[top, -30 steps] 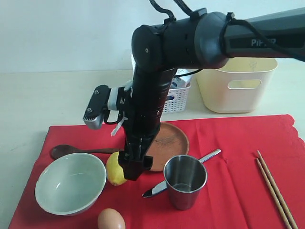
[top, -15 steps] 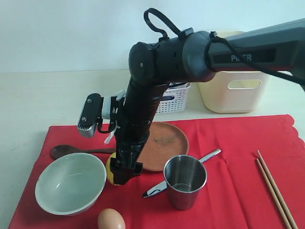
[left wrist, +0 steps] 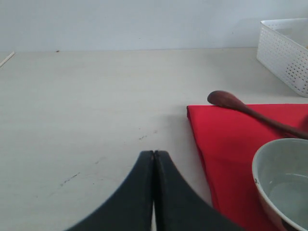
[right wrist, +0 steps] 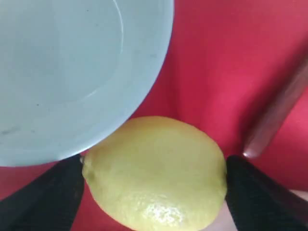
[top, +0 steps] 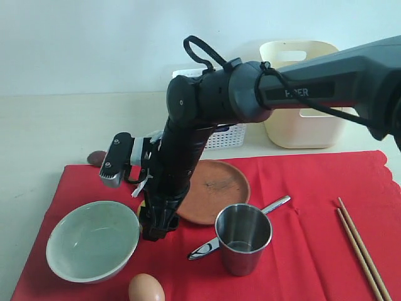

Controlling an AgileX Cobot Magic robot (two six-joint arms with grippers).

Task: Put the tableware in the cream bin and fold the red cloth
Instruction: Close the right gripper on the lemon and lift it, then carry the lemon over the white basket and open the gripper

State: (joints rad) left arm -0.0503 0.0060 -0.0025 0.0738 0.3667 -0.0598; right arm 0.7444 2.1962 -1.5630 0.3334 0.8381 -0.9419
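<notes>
Robot lab bench: pale bare table [left wrist: 72, 96], blank white wall [left wrist: 120, 24], black arm [top: 301, 69].

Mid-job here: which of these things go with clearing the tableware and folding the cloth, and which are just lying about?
Job: pale green bowl, terracotta plate, steel cup, metal knife, dark wooden spoon, wooden chopsticks, cream bin, red cloth, lemon, white lattice basket.
Lying about: egg.

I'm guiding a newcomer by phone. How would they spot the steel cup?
Start at the big red cloth. On it, nearer the camera than the terracotta plate, stands the steel cup, upright. It is the only shiny cylinder there; the metal knife next to it lies flat.
</notes>
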